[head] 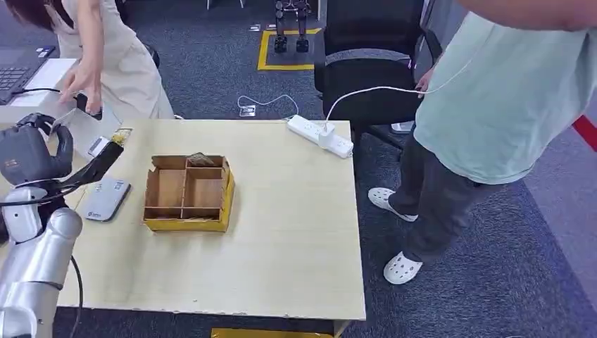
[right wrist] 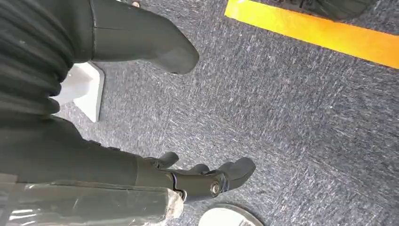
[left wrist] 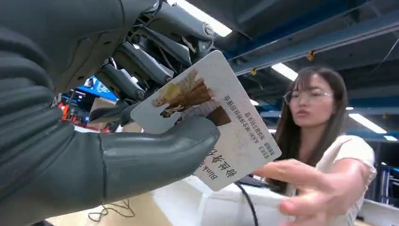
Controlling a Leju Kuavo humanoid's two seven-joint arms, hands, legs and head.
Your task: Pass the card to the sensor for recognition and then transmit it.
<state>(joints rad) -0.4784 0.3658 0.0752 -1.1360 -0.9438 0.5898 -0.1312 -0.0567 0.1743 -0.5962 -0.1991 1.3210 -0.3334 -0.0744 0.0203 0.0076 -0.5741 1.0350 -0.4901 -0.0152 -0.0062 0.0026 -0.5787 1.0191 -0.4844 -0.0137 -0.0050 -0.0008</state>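
My left hand (head: 29, 152) is raised over the table's left edge and pinches a white card (head: 83, 129) between thumb and fingers. Up close, the card (left wrist: 214, 120) carries a brown picture and dark printed text, with my thumb (left wrist: 155, 150) pressed on its face. A person's hand (left wrist: 315, 188) reaches toward the card's free end; from above, that hand (head: 81, 83) hovers just beyond the card. The sensor (head: 104, 199), a flat grey-white pad, lies on the table below my hand. My right hand (right wrist: 202, 179) hangs over grey carpet, fingers apart, holding nothing.
A cardboard box (head: 189, 191) with compartments stands on the wooden table (head: 281, 239) right of the sensor. A white power strip (head: 320, 135) lies at the far edge. A second person (head: 486, 105) in a mint shirt stands at the right, beside a black chair (head: 366, 70).
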